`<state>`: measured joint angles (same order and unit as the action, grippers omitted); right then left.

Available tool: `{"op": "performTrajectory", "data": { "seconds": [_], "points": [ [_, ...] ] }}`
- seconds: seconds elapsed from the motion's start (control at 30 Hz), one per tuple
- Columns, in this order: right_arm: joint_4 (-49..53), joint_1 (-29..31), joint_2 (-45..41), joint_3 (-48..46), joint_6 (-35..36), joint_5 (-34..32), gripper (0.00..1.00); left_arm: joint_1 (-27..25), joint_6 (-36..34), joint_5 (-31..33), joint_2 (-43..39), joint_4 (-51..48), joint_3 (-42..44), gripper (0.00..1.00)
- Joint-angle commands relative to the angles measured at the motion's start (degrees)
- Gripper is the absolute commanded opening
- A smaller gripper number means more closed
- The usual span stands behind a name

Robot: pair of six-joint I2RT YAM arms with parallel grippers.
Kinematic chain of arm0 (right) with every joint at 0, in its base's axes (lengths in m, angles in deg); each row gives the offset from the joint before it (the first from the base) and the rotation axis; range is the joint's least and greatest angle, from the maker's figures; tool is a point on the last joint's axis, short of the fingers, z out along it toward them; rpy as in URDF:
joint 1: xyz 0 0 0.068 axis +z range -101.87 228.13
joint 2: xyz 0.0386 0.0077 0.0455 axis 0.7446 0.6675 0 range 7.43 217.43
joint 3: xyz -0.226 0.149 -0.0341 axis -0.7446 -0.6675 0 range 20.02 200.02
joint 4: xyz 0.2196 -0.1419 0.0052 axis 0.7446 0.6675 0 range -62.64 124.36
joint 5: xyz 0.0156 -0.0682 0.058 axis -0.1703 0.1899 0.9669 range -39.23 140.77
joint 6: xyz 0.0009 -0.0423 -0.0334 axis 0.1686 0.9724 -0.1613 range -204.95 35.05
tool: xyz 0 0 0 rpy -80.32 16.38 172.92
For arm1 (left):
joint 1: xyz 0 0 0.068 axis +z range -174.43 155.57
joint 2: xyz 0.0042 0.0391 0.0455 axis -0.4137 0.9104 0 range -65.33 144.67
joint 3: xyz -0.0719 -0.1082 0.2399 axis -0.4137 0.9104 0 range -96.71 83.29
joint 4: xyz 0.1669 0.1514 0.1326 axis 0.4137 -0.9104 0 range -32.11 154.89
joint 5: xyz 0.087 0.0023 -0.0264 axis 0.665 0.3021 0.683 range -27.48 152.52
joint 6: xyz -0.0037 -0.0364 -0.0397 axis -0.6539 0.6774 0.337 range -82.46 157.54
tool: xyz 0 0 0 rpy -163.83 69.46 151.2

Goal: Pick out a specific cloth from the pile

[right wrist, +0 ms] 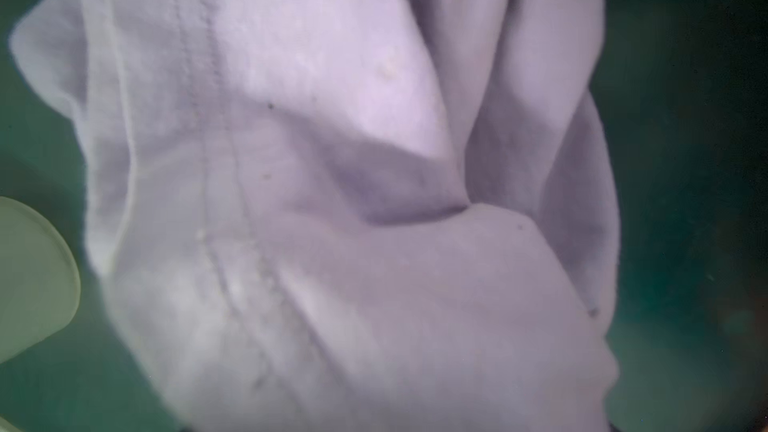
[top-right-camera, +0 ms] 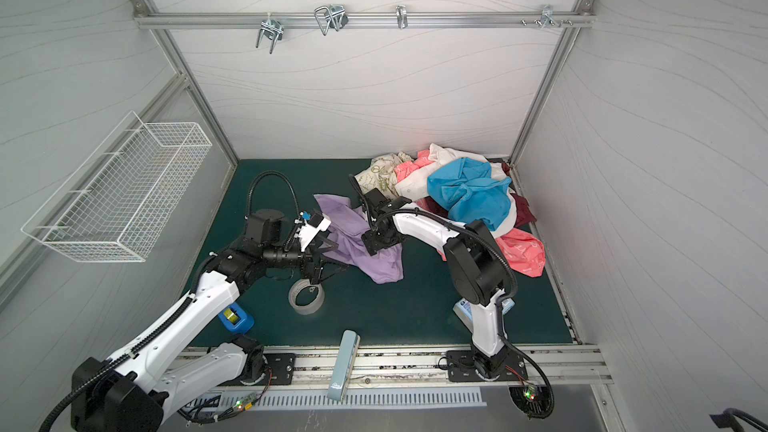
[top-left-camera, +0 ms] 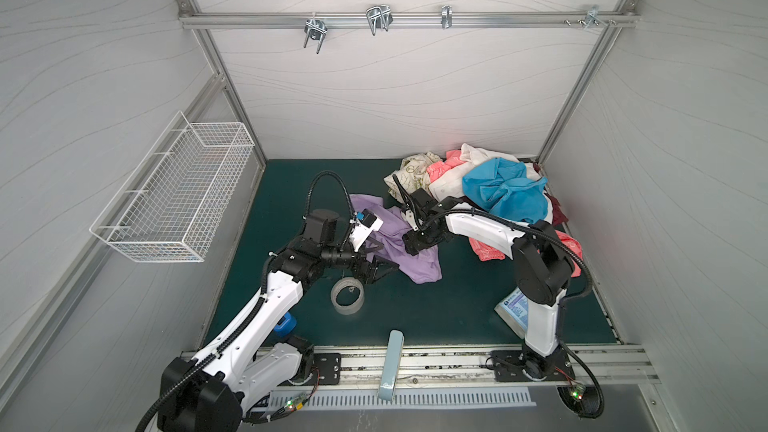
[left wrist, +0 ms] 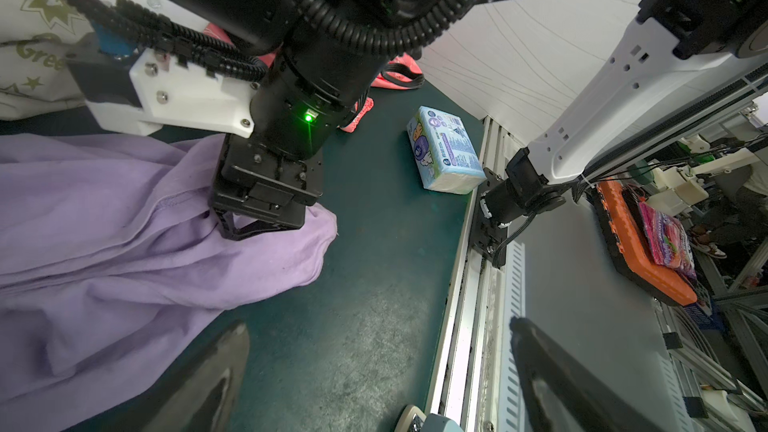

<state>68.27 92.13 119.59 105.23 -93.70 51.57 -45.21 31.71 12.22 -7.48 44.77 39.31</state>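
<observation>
Right pincer [top-left-camera: 415,243] rests on the lavender cloth [top-left-camera: 419,268], tips down in the fabric. The left wrist view catches it side-on with only 1 finger plainly visible against a fold, so I cannot tell whether it stands spread or pinches the cloth. In the right wrist view, blurred fabric fills the frame.

Left pincer [left wrist: 378,326] is spread wide with nothing between its fingers, just beside the cloth's edge, over the green tabletop [top-left-camera: 436,317].

The cloth lies crumpled mid-tabletop, just left of the pile [top-left-camera: 505,191], which sits in the far right corner.

Count: 2 pincers, 1 lavender cloth, 1 pile, 1 clear tape roll [top-left-camera: 348,296], 1 tissue pack [left wrist: 446,151], 1 white wire basket [top-left-camera: 178,197] on the left wall.
</observation>
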Motion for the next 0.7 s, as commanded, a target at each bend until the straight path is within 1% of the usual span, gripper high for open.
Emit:
{"op": "performTrajectory", "data": {
  "seconds": [0.0,0.17,0.3,0.67],
  "points": [
    [-1.19,0.38,2.96,2.04,-0.30,2.61,0.75,-0.23,-1.11,-1.82,-1.28,0.61,-1.40,0.99],
    [-1.88,1.42,6.12,4.48,0.27,1.63,0.71,-0.22,-0.94,-1.59,-3.00,1.93,-0.52,0.99],
    [-1.10,3.03,9.50,8.69,1.64,0.23,0.69,-0.23,-0.96,-1.55,-3.04,1.93,-0.54,0.99],
    [-1.00,4.77,17.74,21.47,4.46,0.31,0.68,-0.23,-1.14,-1.25,-2.82,1.70,-0.66,0.99]
  ]
}}
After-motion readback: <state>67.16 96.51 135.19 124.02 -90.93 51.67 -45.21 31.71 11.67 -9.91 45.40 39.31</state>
